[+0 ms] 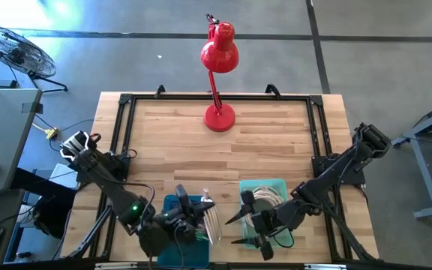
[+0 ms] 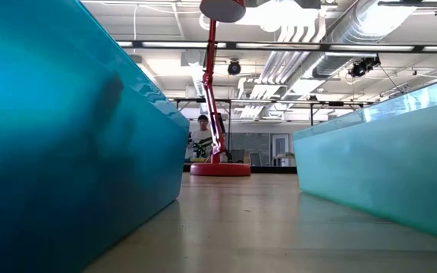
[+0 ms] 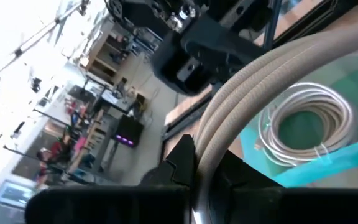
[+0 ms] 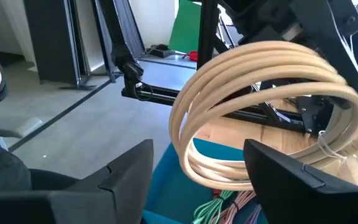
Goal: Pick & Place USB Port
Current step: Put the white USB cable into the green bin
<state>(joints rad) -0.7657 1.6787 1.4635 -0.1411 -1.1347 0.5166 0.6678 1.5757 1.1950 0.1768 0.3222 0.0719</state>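
Observation:
My left gripper [image 1: 199,217] is shut on a coiled beige USB cable [image 1: 211,221], held above the right rim of the dark blue bin [image 1: 172,202] at the table's near edge. My right gripper [image 1: 235,229] stands open just to the coil's right, level and facing it. In the right wrist view the coil [image 4: 260,68] hangs in front of my right gripper [image 4: 197,165], its lower bend between the spread fingers. A second beige coil [image 3: 306,121] lies flat on the floor of the light teal bin [image 1: 276,184]. My left gripper pinches a bundle of several strands [image 3: 209,146] on one side of the coil between its two fingers [image 3: 180,163]. It comes in about level from the table's left. The coil stands upright on edge, lifted clear above the blue bin.
Coloured cables [image 4: 219,205] lie in the blue bin below the coil. A red desk lamp [image 1: 218,82] stands at the far middle of the table. In the low view the two bin walls [image 2: 51,136] [image 2: 385,167] leave a bare strip of wood between them.

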